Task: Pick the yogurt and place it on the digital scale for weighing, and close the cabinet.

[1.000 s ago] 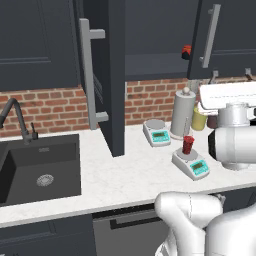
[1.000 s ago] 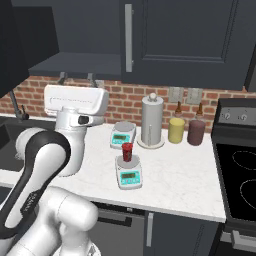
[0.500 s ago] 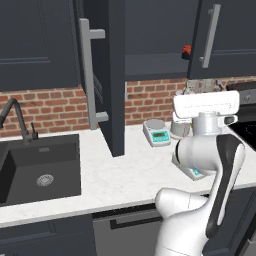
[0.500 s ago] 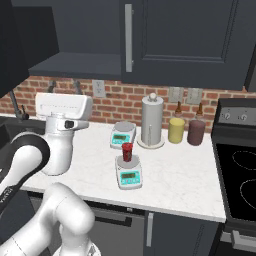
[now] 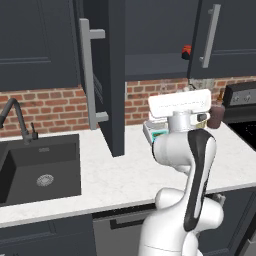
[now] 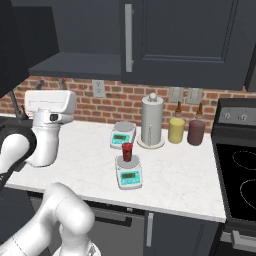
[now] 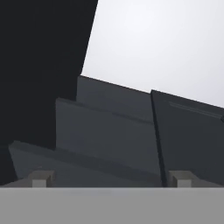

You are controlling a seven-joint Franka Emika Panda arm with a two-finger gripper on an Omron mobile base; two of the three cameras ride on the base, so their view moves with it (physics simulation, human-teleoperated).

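Note:
The yogurt (image 6: pixel 128 151), a small red cup, stands upright on the round pan of the digital scale (image 6: pixel 129 175) at the front of the counter. My gripper (image 7: pixel 111 179) is open with nothing between its fingertips (image 7: pixel 41 178), and it faces up at the dark cabinet and the pale ceiling. The white hand (image 6: pixel 50 102) hangs well to the left of the scale, apart from the cup. The cabinet's left door (image 5: pixel 112 75) stands open, edge-on over the counter, with its bar handle (image 5: pixel 86 75) facing left. Its right door (image 5: pixel 220 35) is shut.
A second scale (image 6: pixel 123 135) sits behind the first, beside a paper towel holder (image 6: pixel 152 121). A yellow jar (image 6: pixel 176 131) and a maroon jar (image 6: pixel 196 132) stand by the stove (image 6: pixel 240 175). A small red item (image 5: pixel 186 51) sits on the cabinet shelf. The sink (image 5: pixel 37 172) lies far left.
The arm has swung left, away from the scale and toward the open cabinet door. The yogurt has stayed on the scale. The gripper has stayed open.

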